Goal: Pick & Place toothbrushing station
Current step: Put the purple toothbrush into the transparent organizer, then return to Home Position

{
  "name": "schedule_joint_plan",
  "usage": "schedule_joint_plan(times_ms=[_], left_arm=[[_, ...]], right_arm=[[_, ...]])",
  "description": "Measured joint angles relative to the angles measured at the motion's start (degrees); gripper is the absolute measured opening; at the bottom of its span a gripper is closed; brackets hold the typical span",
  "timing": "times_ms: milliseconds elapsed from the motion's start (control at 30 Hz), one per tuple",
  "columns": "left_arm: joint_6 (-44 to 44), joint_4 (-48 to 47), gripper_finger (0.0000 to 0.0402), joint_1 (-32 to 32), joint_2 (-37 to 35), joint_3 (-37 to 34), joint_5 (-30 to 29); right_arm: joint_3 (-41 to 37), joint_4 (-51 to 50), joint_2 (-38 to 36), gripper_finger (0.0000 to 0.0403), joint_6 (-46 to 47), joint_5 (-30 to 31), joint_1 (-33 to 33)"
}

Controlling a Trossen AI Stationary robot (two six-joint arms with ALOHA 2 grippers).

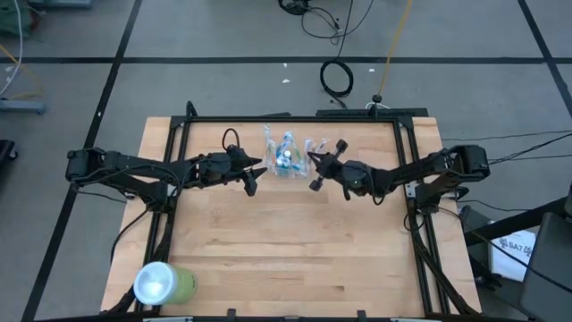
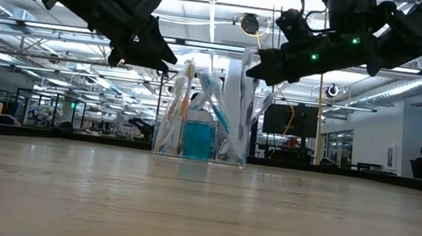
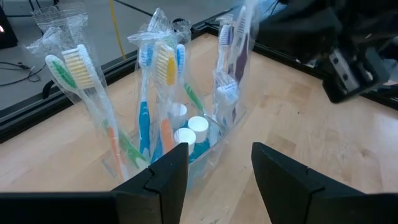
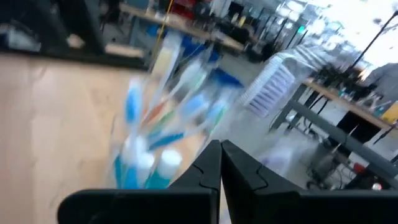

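Near edge of wooden table [image 1: 295, 259]: opaque light-green cup [image 1: 163, 283] standing at the left corner, well apart from the rest. Farther back, left gripper [image 1: 251, 182] hovers just left of the toothbrushing station, fingers [image 3: 168, 171] apart, holding nothing. Right gripper [image 1: 316, 174] hangs just right of it, fingers pressed together on a toothbrush's plastic wrapper. Toothbrushing station [image 1: 286, 157], a clear plastic cup, stands upright near the table's far edge, between both grippers, holding wrapped toothbrushes [image 3: 160, 87] and small white-capped bottles [image 3: 191, 129].
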Motion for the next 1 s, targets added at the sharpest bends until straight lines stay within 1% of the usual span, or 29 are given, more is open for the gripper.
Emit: schedule_joint_plan(times_ms=[167,333,633,733,833,900,1000], left_arm=[[0.04,-0.02,0.0184,0.0,0.0,0.0,0.04],[0.17,-0.02,0.0184,0.0,-0.01,0.0,0.07],[0.1,-0.02,0.0184,0.0,-0.01,0.0,0.14],[1.42,-0.04,0.0184,0.0,0.0,0.0,0.16],[3.52,-1.92,0.0184,-0.02,-0.95,-0.02,0.21],[4.5,-5.32,0.0184,-0.04,-4.1,-0.11,0.87],[6.66,-12.08,0.0184,-0.11,-10.04,-0.09,1.06]], right_arm=[[-0.02,-10.38,0.03,0.0,6.24,0.02,1.91],[-0.02,-17.59,0.01,0.0,9.11,0.0,3.51],[-0.02,-18.65,0.01,0.0,9.23,0.07,2.85],[-0.02,-18.9,-0.9,0.0007,9.43,1.64,3.19],[-0.02,-20.57,-3.28,0.0019,10.9,2.28,4.59],[-0.02,-24.2,-6.0,0.0026,10.87,1.21,6.19],[-0.02,-32.57,-12.41,0.0032,10.82,1.04,9.07]])
